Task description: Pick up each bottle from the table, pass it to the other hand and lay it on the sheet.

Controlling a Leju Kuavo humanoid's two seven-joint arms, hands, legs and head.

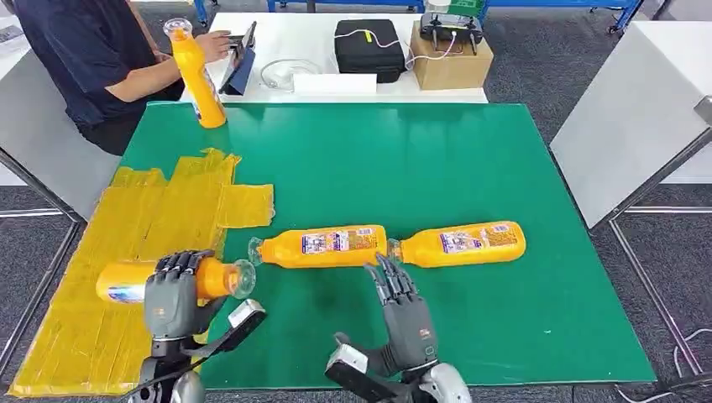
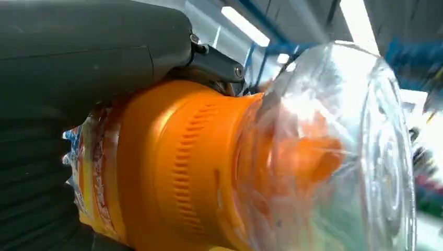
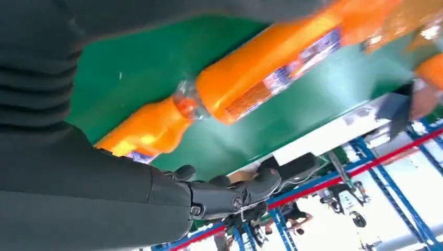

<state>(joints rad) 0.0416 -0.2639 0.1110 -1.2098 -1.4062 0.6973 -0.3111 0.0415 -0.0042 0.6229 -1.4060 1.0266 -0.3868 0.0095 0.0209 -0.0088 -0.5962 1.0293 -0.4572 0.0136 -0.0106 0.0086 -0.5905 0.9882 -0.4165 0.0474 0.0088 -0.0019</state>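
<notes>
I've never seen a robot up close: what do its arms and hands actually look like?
Each arm ends in a dark grey left hand and right hand, shaped much like a person's, with slim black jointed fingers. The backs are smooth grey shells. At the wrists sit silver rounded joints, and small black-and-silver boxes stick out beside them.

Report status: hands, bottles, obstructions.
Left hand grips a bottle over the yellow sheet. Right hand open, near two lying bottles. Nothing in the way.
</notes>
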